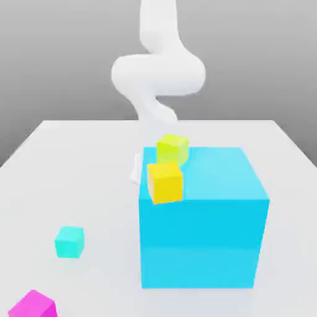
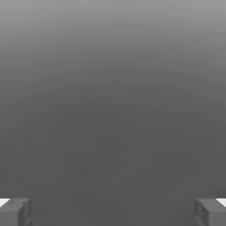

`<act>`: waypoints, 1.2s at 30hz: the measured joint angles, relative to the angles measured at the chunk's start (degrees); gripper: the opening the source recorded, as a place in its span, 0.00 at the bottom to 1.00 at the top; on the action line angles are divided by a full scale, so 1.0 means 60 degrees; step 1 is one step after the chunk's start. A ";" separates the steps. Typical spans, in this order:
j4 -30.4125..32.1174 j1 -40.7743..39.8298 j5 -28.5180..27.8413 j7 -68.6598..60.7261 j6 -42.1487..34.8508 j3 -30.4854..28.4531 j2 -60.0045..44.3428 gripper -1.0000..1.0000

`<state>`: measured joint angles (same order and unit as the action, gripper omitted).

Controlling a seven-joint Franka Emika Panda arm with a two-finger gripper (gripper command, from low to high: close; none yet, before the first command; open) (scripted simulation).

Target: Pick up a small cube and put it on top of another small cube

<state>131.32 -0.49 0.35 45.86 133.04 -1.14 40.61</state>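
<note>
Down at the table's near corner on the exterior view's left sat the small magenta cube [image 1: 32,304], well apart from the gripper [image 2: 113,212], whose fingers [image 2: 15,211] stood wide apart, holding nothing.

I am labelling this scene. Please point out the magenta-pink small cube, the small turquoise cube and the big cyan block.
magenta-pink small cube [image 1: 32,305], exterior view, its top face.
small turquoise cube [image 1: 69,241], exterior view, its front face.
big cyan block [image 1: 201,241], exterior view, its front face.

Two yellow cubes [image 1: 166,181] top cyan block [image 1: 204,241].
</note>
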 joint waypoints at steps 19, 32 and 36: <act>-0.0581 -0.0875 0.0888 -0.0293 0.1594 -0.1421 -0.6638 0.50; -0.1044 -0.1876 0.1597 -0.0595 0.2964 -0.1613 -1.1142 0.50; -0.1231 -0.2101 0.1842 -0.0769 0.3636 -0.1352 -1.2045 0.00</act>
<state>123.94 -13.10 11.40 41.25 154.86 -9.26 -31.66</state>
